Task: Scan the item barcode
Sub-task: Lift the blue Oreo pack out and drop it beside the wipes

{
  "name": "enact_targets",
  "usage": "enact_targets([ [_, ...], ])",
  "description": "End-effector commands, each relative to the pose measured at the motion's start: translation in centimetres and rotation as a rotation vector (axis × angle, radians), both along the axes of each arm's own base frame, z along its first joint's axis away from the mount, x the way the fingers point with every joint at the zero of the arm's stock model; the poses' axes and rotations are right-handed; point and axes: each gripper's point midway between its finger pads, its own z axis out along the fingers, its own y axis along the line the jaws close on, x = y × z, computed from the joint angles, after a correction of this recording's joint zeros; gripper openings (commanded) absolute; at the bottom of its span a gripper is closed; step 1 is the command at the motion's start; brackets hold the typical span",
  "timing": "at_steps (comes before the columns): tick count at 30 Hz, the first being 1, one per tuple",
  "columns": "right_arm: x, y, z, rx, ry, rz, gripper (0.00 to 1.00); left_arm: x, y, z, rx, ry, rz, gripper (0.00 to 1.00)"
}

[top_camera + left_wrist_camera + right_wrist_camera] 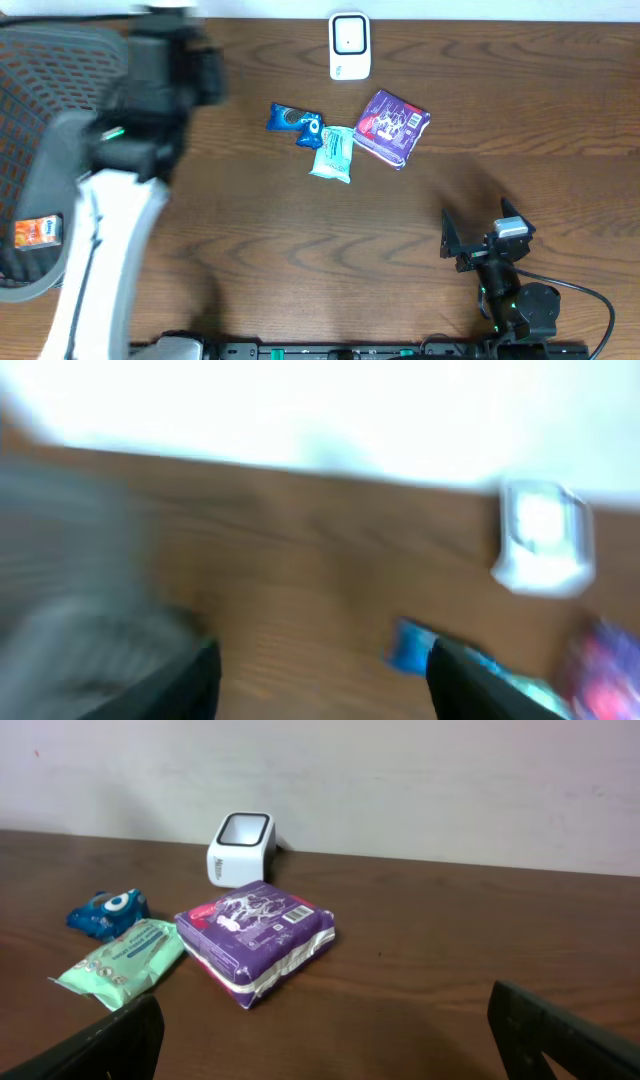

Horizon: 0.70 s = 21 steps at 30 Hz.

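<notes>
desk [250,260], barcode task. judged step: between items, nothing is being presented to the reader.

mesh basket [40,90] fills the left side. the left arm [110,230] rises over it, badly blurred in the overhead view. left end effector [322,660]: the wrist view is smeared, but the two fingers stand clearly apart with only bare desk between them. reads as open and empty.

right end effector [325,1020]: parked low at the near right of the desk, jaws spread wide, holding nothing, facing the pile from well back.

next move, as i judge it: one arm must go to an item in the pile, close on its edges without covering the code, lift it, and turn the printed side toward the scanner window at the far edge.

items, all lying flat in a loose cluster at mid-desk, far half:
- purple pack [255,925]: soft, pillowy wrap with a white seam band along its near side. a white printed patch on its top face may be the barcode, too small to confirm. it is the rightmost and the nearest item to the scanner.
- scanner [240,845]: white, upright, dark window on top, just beyond the purple pack, apart from it.
- pale green pack [125,955]: flat pouch, left of the purple one, touching or nearly so.
- blue packet [108,910]: small crinkled wrapper, far left of the cluster, against the green pack's far end.
- orange packet [38,232]: shows at the near part of the basket. cannot tell whether it lies inside.
</notes>
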Motion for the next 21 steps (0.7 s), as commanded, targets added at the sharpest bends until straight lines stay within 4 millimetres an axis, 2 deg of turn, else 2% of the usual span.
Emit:
enact_targets([
  [1,0.0,-0.1,-0.1,0.003,0.002,-0.005,0.99,-2.5,8.4,1.7,0.013,-0.031,0.272,0.73],
  [3,0.0,-0.1,-0.1,0.003,0.002,-0.005,0.99,-4.3,12.5,1.1,-0.008,-0.005,0.4,0.79],
  [7,0.0,-0.1,-0.1,0.003,0.002,-0.005,0.99,-8.4,19.7,-1.6,-0.188,0.02,0.748,0.79],
  [9,0.0,-0.1,-0.1,0.003,0.002,-0.005,0.99,-10.4,22.2,-3.5,-0.268,0.051,0.897,0.79],
  [14,0.0,-0.1,-0.1,0.003,0.002,-0.005,0.99,-13.3,26.1,-8.5,-0.309,0.216,1.07,0.79],
  [21,0.0,-0.1,-0.1,0.003,0.001,-0.005,0.99,-15.1,28.7,-16.0,-0.347,0.476,1.171,0.79],
])
